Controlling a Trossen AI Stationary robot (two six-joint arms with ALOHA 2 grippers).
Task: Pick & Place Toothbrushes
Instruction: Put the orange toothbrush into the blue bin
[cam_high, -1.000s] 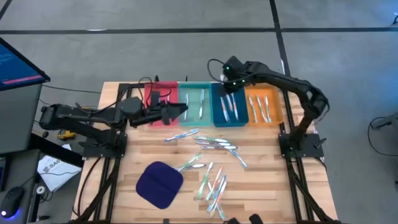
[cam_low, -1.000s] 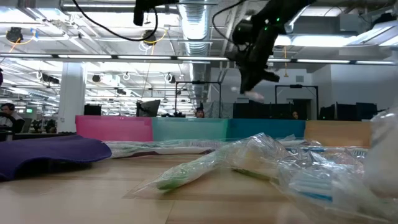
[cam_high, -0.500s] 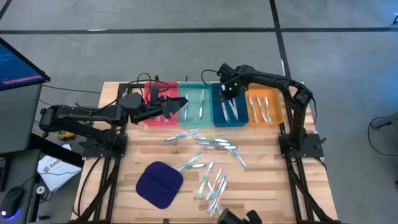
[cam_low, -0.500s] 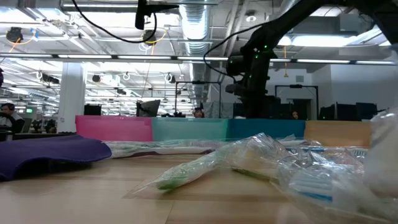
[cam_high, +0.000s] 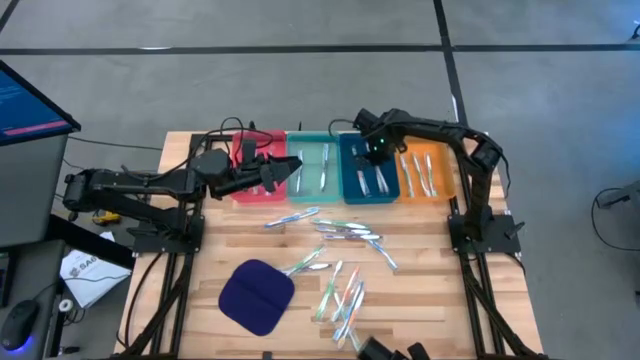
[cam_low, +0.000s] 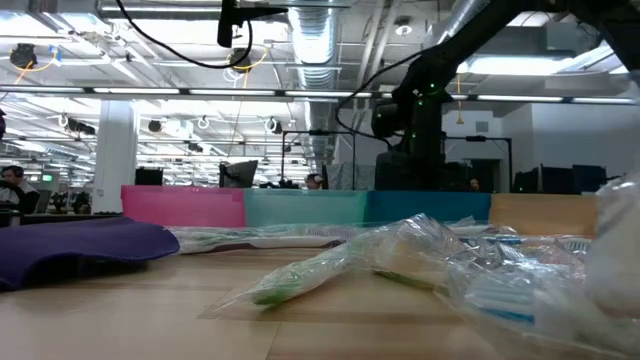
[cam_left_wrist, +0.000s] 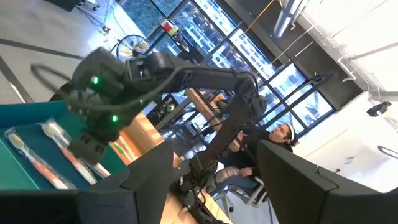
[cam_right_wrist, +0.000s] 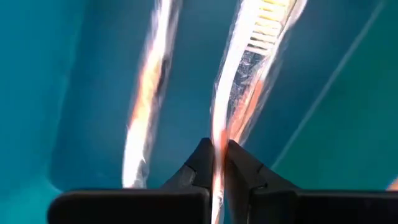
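From above, the right gripper (cam_high: 372, 152) reaches into the blue tray (cam_high: 352, 186), at twelve o'clock from the loose toothbrushes (cam_high: 345, 290). The left gripper (cam_high: 290, 172) hovers, fingers apart. The right wrist view shows fingertips (cam_right_wrist: 204, 160) pinching a wrapped toothbrush (cam_right_wrist: 249, 74).

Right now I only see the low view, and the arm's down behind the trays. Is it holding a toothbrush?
Observer: Yes. The right gripper is shut on a wrapped toothbrush with orange on it.
Operator: Which tray is it over?
Observer: The blue tray, between the teal and orange ones.
Operator: Where's the other arm?
Observer: The left gripper is open, over the red tray.
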